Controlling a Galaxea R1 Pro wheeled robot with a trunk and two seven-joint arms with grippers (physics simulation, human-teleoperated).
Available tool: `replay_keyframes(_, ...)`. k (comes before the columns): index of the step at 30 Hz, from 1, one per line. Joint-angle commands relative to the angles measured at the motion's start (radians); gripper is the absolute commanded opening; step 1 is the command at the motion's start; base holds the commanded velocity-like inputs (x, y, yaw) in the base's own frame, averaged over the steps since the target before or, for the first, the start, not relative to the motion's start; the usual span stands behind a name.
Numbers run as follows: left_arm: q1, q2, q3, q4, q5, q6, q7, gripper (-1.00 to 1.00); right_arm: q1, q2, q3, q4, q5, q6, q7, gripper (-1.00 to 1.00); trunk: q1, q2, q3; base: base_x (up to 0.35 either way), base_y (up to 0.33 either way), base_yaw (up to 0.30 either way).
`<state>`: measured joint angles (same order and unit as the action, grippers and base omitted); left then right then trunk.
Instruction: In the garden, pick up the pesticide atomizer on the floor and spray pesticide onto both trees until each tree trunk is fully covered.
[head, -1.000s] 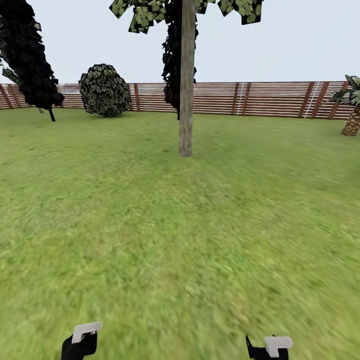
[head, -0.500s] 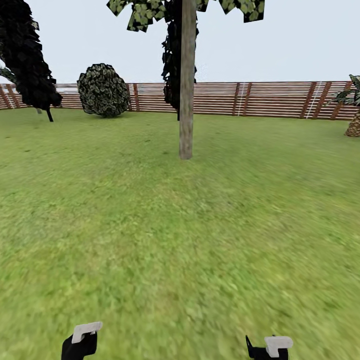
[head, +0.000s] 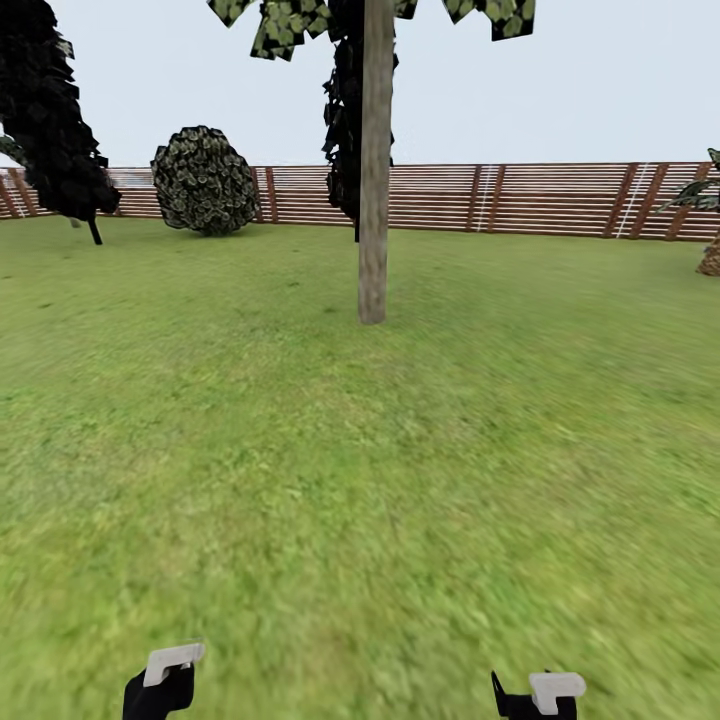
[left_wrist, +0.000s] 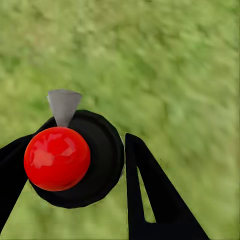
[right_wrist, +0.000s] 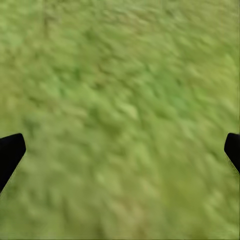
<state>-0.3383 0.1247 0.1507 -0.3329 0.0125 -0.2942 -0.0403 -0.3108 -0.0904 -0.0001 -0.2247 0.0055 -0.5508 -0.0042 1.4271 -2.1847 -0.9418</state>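
We carry the pesticide atomizer (left_wrist: 75, 160) in our left pincer (left_wrist: 75, 190), whose black fingers are clamped on either side of the bottle's round dark body. From the head camera, going left to right, we see a black cone-shaped tree (head: 50, 110), a round dark bush (head: 205, 180), then 1 pale tree trunk (head: 374, 170) standing straight ahead on the lawn (head: 360, 470), with the brown slat fence (head: 520, 198) behind it. Our right pincer (right_wrist: 120, 150) hangs spread apart over bare grass, holding nothing.

The step in hand, we judge, is the drive up to the tree. To do it well we should keep the trunk centred, stop near enough for spray to reach it, and keep the bottle upright in the grip.

The atomizer is slim and dark, topped by a glossy red ball with a small grey cone-shaped nozzle (left_wrist: 64, 106) beside it.
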Motion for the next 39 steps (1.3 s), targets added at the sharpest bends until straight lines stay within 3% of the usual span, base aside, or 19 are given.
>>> replay_keyframes(1,-0.001,0.0,0.004,0.001,0.001,-0.003,-0.004,-1.0,-0.001,0.0,0.0,0.001,0.001,-0.003,0.0,1.0,0.0,0.0,-0.001,0.338,0.0,0.0)
replay_keyframes(39,-0.001,0.001,0.004,0.002,0.001,-0.002,-0.004,-1.0,-0.001,-0.001,0.0,0.001,0.001,-0.003,0.0,1.0,0.0,0.0,-0.001,0.338,0.0,0.0)
